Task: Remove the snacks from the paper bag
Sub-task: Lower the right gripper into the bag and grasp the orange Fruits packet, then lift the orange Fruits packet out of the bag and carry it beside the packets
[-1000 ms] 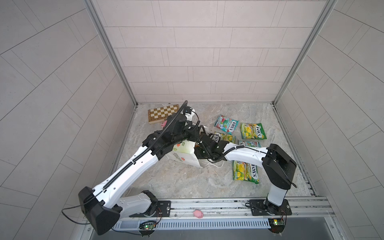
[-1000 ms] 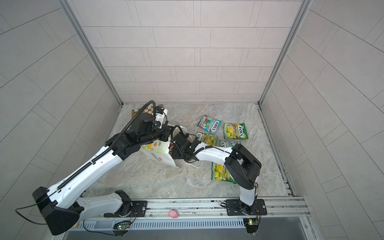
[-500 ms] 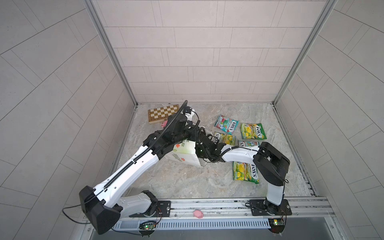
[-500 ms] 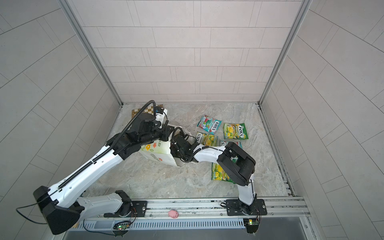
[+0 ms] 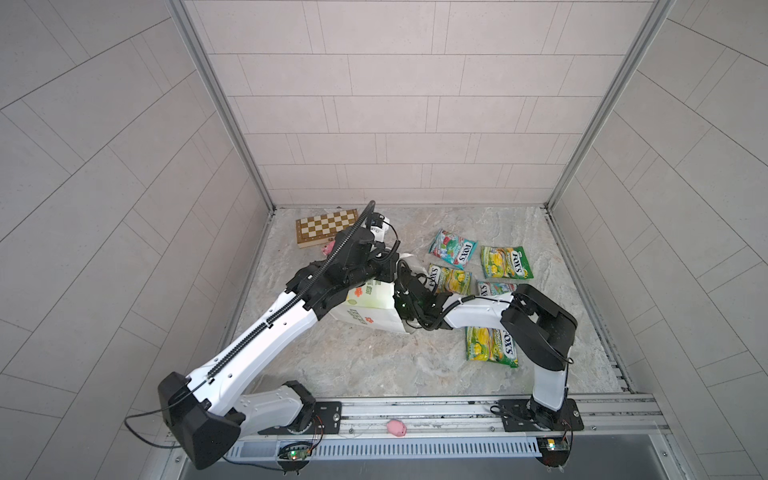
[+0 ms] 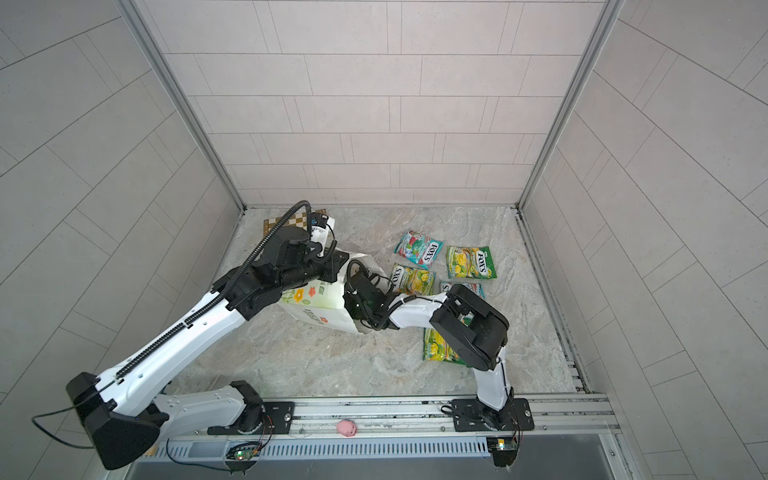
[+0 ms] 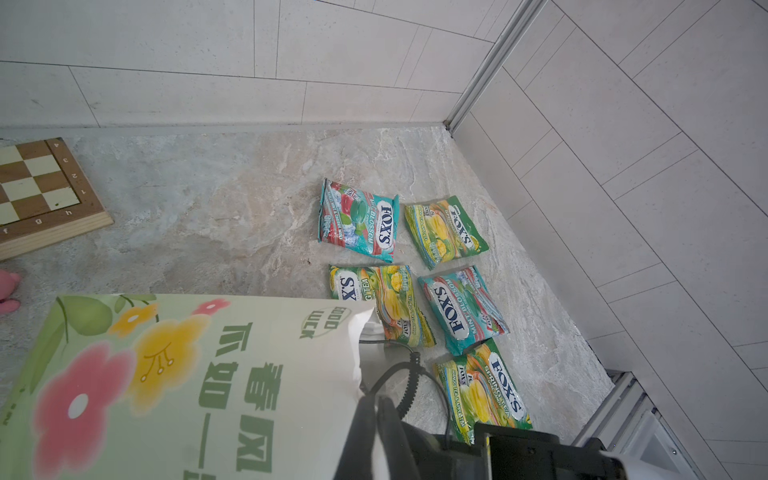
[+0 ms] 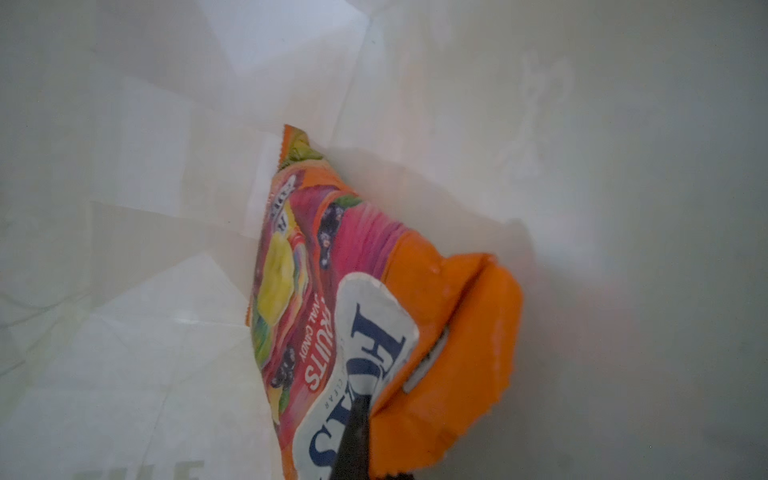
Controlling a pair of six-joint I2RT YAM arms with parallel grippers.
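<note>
Last snack, we judged: at lower centre our right gripper [image 8: 355, 432] was clamped on the glossy orange rectangular packet [image 8: 436, 332], inside the white paper carrier bag [image 5: 365, 309] that our left gripper [image 5: 384, 270] pinched; next we needed a straight pull out.

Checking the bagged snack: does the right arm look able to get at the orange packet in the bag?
Likely yes: the right gripper is inside the paper bag, shut on the orange packet.

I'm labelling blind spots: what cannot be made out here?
Right hand: both top views, inside the paper bag.
Left hand, its grip: both top views, behind its own wrist; outside the left wrist view.
Nearer teal packet: both top views, half under the right arm.
</note>
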